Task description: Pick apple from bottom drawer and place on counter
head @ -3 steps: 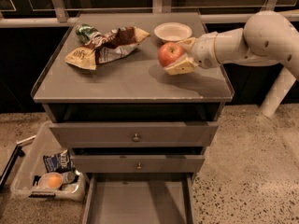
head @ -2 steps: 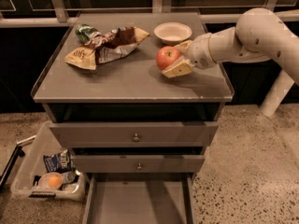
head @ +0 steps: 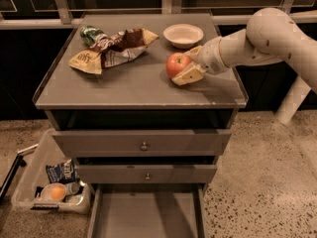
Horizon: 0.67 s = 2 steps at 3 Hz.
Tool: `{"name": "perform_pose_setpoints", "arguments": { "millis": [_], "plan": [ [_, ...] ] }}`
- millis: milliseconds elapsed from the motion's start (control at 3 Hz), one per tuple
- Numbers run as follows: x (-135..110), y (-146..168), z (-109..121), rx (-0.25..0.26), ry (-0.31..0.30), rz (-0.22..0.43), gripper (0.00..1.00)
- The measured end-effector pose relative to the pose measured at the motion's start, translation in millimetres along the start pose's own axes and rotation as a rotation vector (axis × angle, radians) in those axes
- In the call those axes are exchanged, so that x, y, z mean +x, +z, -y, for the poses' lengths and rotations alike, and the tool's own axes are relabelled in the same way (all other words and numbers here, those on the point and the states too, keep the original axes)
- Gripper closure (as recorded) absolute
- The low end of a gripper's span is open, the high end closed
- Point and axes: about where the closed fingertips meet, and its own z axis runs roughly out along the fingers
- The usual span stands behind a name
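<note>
Gripper (head: 189,63) over the counter's right side, pale fingers opening round the apple (head: 176,64). Apple smooth, round, red; it seems to rest on the matte grey counter (head: 133,86), contact unclear. Placing step, nearly done. Next: spread fingers, back off without rolling it. Bottom drawer (head: 147,217) open, flat metal floor.

A white bowl (head: 183,35) stands near the back right corner of the desk, just behind the gripper (head: 182,67), which is opening round the apple (head: 176,63) by the right edge. Toward the back left corner lie a green can (head: 91,33), a crumpled brown and silver bag (head: 125,45) and a tan snack bag (head: 87,61), overlapping. Below the front edge are two grey knobbed drawers (head: 143,143), pushed in. On the floor off the front left corner a clear bin (head: 29,182) holds a blue packet (head: 62,171) and a pale orange fruit (head: 56,191).
</note>
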Motion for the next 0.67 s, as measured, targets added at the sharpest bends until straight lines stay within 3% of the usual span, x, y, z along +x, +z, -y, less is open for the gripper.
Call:
{"name": "perform_pose_setpoints", "arguments": {
  "millis": [667],
  "plan": [
    [0.0,0.1,0.0,0.0,0.0,0.0,0.34]
  ]
}}
